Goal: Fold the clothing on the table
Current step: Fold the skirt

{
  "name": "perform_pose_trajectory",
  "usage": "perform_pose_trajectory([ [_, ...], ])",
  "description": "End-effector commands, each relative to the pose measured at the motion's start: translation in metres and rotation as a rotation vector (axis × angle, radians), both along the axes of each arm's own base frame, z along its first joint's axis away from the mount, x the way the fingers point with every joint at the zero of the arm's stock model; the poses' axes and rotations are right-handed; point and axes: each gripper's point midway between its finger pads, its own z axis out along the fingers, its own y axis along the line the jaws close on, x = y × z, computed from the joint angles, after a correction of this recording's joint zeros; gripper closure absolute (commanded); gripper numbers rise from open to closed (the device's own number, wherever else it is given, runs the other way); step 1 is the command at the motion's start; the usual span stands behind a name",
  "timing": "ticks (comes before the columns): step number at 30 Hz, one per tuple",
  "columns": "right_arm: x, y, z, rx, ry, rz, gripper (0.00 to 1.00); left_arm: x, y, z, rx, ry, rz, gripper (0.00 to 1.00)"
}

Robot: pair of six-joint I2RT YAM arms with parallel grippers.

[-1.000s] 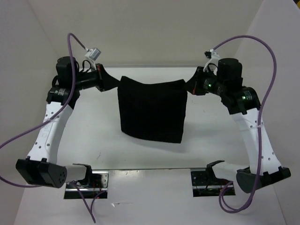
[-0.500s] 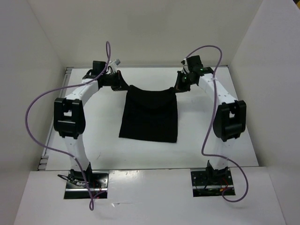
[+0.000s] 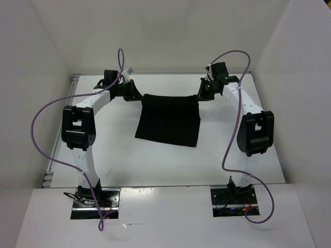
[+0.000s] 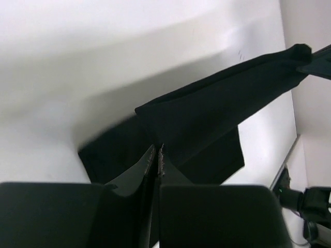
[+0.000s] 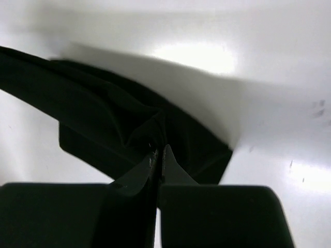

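Observation:
The clothing (image 3: 168,120) is a black panel stretched between my two grippers over the far half of the white table (image 3: 114,150). Its lower part lies flat on the table. My left gripper (image 3: 135,94) pinches the top left corner and my right gripper (image 3: 200,95) the top right corner. In the left wrist view the left gripper (image 4: 156,151) has its jaws almost together on the clothing (image 4: 217,103), whose taut edge runs off to the upper right. In the right wrist view the right gripper (image 5: 159,150) is shut on puckered clothing (image 5: 93,103).
White walls close in the table on the left, back and right. Purple cables (image 3: 44,111) loop off both arms. The arm bases (image 3: 95,202) are bolted at the near edge. The table's far edge (image 3: 165,74) runs just behind the grippers.
Both arms have stretched out toward the far side, carrying the clothing from high up down to the table. In the last half second it shifted slightly farther and to the right.

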Motion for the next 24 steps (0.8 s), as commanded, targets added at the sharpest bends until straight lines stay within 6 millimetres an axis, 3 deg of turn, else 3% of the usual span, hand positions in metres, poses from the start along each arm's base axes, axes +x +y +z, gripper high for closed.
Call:
perform_pose_trajectory([
  [1, -0.020, -0.008, 0.009, -0.011, -0.034, -0.007, 1.00, -0.021, 0.006, 0.004, -0.010, -0.023, 0.002, 0.93],
  [4, -0.042, -0.010, -0.011, -0.012, 0.020, -0.001, 1.00, -0.036, 0.009, -0.011, 0.002, 0.009, 0.014, 0.93],
  [6, -0.059, -0.008, -0.026, 0.000, 0.070, 0.014, 1.00, -0.051, 0.010, -0.035, 0.011, 0.060, 0.010, 0.93],
  [9, -0.079, -0.011, -0.031, 0.002, 0.097, 0.005, 1.00, -0.056, 0.013, -0.043, 0.028, 0.099, 0.024, 0.93],
  [14, -0.108, -0.014, -0.034, 0.004, 0.136, 0.010, 1.00, -0.064, 0.015, -0.037, 0.040, 0.101, 0.027, 0.93],
  [24, -0.137, -0.005, -0.037, 0.030, 0.191, 0.052, 1.00, -0.085, 0.022, -0.039, 0.079, 0.143, 0.050, 0.93],
])
